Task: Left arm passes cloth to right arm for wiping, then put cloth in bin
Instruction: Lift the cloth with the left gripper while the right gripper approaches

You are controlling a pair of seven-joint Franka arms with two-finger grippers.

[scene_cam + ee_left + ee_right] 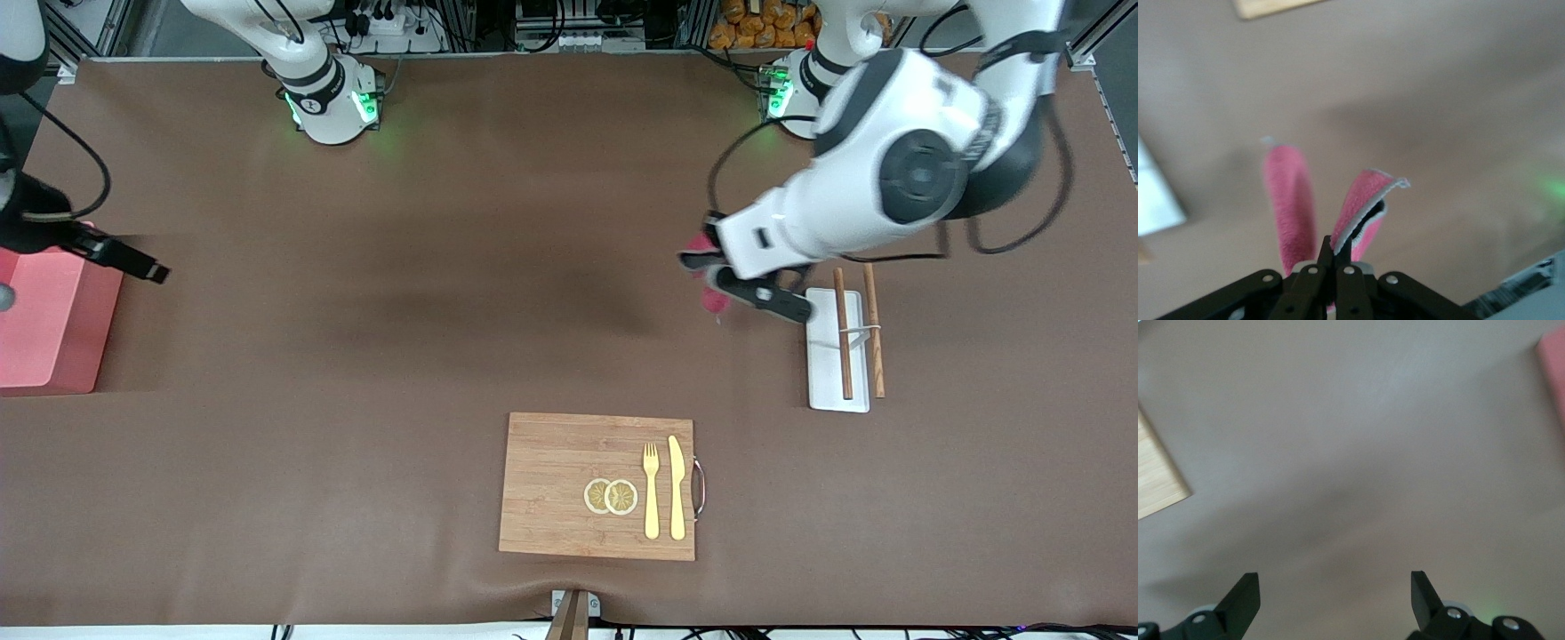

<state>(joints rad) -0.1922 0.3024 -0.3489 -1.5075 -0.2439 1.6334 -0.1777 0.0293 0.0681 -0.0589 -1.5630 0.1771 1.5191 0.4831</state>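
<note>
Pink-red cloth (pixel 1291 200) folded, grey reverse showing, clamped in left pincer (pixel 1333 263); right pincer (pixel 1335 597) apart.

A fuzzy, terry-like pink cloth (pixel 1290 200) with stitched pale edging. The worktop (pixel 400 267) wears a matt brown covering. A pale wooden cutting board (pixel 551 484) shows grain. The bin (pixel 44 329) looks smooth pink plastic. The left arm (pixel 889 178) has glossy white casing.

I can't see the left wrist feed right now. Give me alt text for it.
The left gripper is shut on the pink cloth, which hangs from its fingertips in two folds with a grey edge showing, in the air above the brown table. A corner of the wooden board shows at the frame's edge.
</note>
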